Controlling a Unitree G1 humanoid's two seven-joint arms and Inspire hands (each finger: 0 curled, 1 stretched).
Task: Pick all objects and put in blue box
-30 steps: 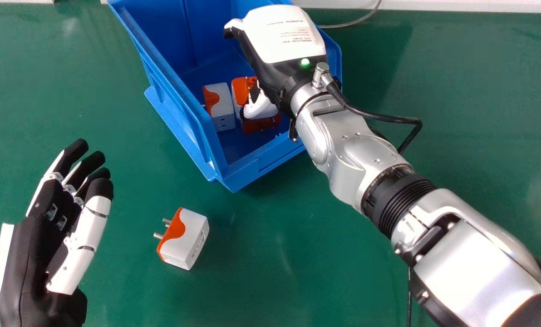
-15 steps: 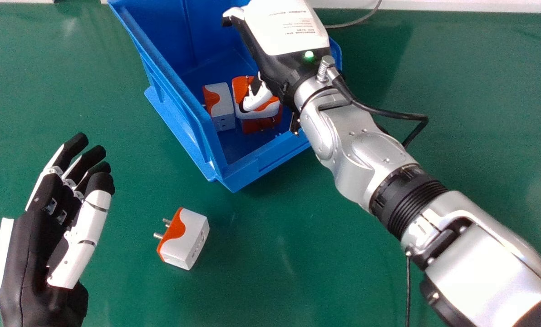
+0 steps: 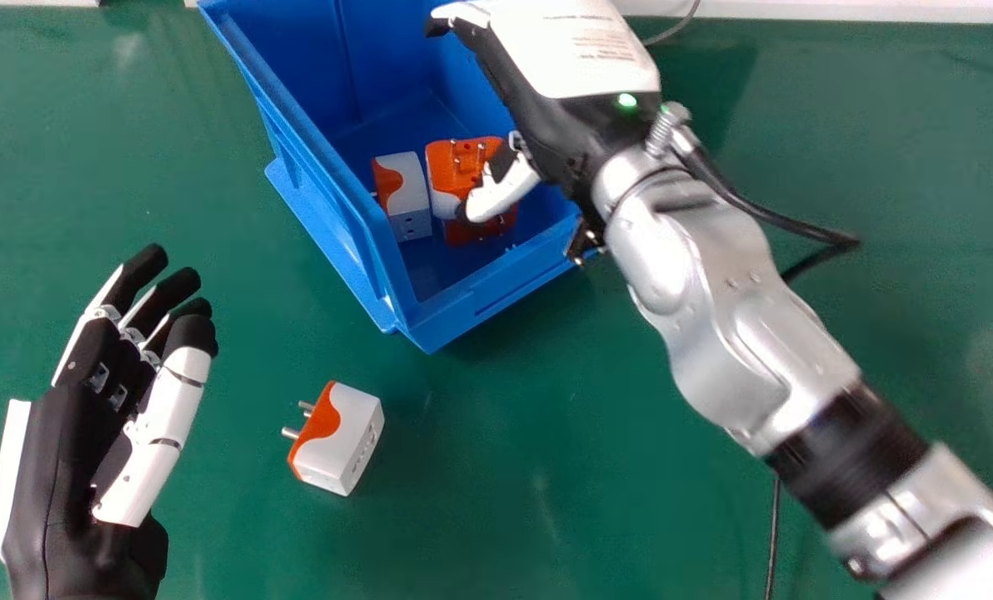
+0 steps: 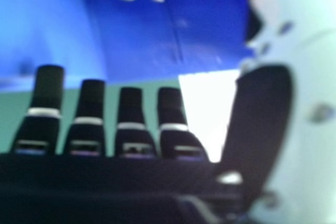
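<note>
This is looking like a lab or workshop: a green worktop (image 3: 546, 417) with a white strip (image 3: 838, 10) along its far edge is bearing a blue plastic box (image 3: 463, 315), and a silver robot arm (image 3: 721, 367) is carrying a black cable (image 3: 784, 220).

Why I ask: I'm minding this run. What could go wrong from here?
The right hand, over the rim of the blue plastic box, might snag it. Its thumb could knock the orange-and-white plastic plug adapter beside it. The matching adapter outside, metal prongs jutting sideways, may be awkward to grasp.
</note>
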